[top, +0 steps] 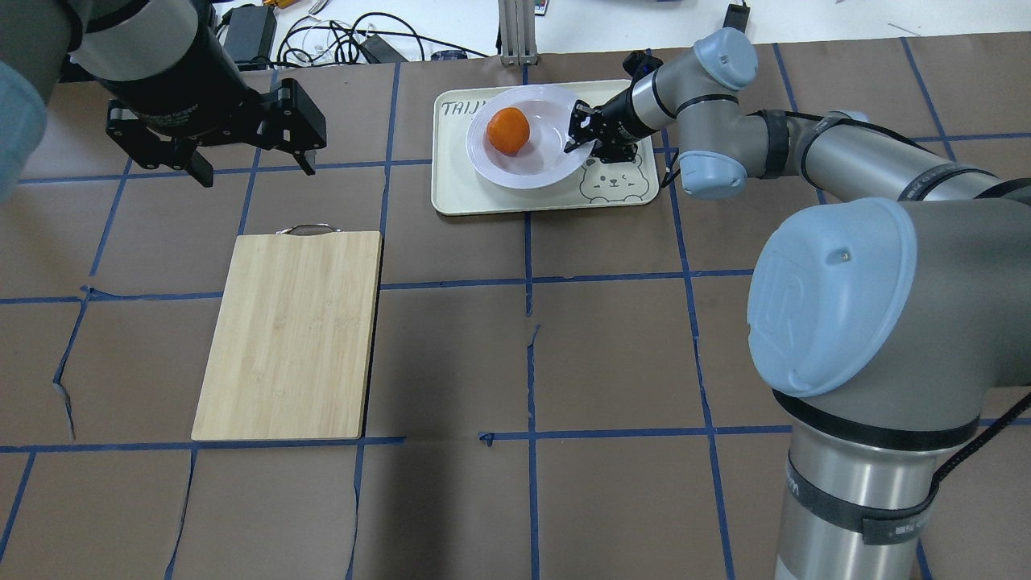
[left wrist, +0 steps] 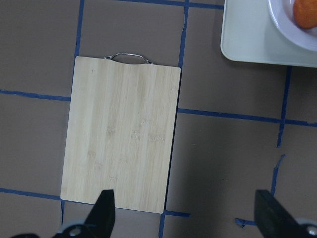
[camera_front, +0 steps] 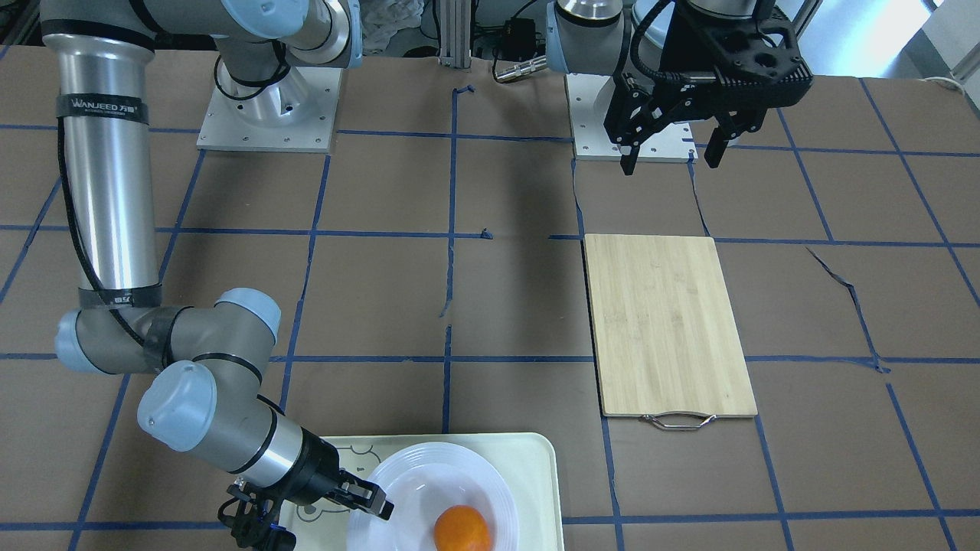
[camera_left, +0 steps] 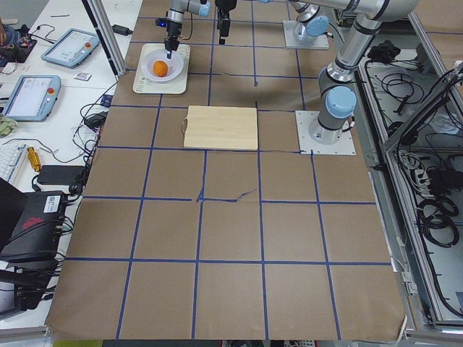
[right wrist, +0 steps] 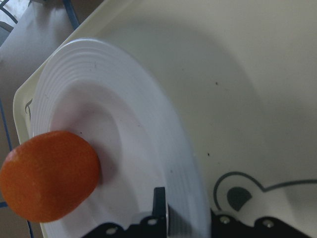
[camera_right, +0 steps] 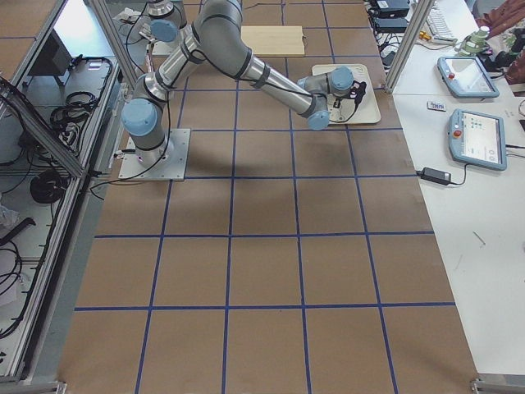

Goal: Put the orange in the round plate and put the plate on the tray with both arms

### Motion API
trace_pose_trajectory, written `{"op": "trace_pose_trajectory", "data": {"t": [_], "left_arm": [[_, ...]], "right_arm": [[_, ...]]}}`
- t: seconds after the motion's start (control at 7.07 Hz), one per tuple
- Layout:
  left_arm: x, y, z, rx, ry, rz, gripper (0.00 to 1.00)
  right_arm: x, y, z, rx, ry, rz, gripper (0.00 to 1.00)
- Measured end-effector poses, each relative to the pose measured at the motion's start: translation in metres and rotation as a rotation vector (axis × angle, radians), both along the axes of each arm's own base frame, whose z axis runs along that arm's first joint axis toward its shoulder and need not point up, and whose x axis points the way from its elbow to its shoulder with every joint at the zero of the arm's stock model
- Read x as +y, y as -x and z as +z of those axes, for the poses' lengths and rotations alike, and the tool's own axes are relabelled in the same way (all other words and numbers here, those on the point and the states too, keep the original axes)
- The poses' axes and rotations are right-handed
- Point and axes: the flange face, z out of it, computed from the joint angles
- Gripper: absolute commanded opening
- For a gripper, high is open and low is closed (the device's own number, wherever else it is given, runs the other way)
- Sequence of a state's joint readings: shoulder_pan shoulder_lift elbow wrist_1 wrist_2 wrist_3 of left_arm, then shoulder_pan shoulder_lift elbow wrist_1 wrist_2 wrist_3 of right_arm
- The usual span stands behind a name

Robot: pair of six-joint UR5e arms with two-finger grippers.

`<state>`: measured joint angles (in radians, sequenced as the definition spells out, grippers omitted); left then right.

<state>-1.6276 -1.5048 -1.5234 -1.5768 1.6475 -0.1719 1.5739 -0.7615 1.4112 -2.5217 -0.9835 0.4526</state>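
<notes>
The orange (top: 508, 130) lies in the white round plate (top: 533, 166), left of its centre. The plate is over the cream tray (top: 459, 193), beside the bear drawing; whether it rests flat I cannot tell. My right gripper (top: 581, 130) is opening at the plate's right rim; the right wrist view shows the rim (right wrist: 163, 139) running between the fingers and the orange (right wrist: 47, 176) close by. My left gripper (top: 254, 169) hangs open and empty, well above the table and left of the tray. In the front view the orange (camera_front: 462, 529) and plate (camera_front: 429, 474) sit at the bottom edge.
A bamboo cutting board (top: 290, 334) with a metal handle lies on the brown, blue-taped table under my left gripper. Cables and tablets lie beyond the tray's far edge. My right arm's elbow (top: 830, 298) looms over the near right.
</notes>
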Motion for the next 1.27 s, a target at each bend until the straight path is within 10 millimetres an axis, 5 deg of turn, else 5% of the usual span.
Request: {"op": "trace_pose_trajectory", "data": {"t": [0.42, 0.71, 0.99, 1.27], "left_arm": [[0.0, 0.0, 0.0, 0.0, -0.001, 0.0, 1.0], [0.001, 0.0, 0.001, 0.0, 0.0, 0.0, 1.0], [0.001, 0.0, 0.001, -0.001, 0.0, 0.0, 1.0], [0.001, 0.0, 0.001, 0.0, 0.0, 0.0, 1.0]], "right_arm": [[-0.016, 0.007, 0.016, 0.104, 0.102, 0.089, 1.0], [-0.031, 0.026, 0.049, 0.341, 0.123, 0.257, 1.0], [-0.01, 0.046, 0.123, 0.529, 0.007, 0.325, 1.0], [0.038, 0.052, 0.203, 0.584, -0.094, 0.354, 1.0]]}}
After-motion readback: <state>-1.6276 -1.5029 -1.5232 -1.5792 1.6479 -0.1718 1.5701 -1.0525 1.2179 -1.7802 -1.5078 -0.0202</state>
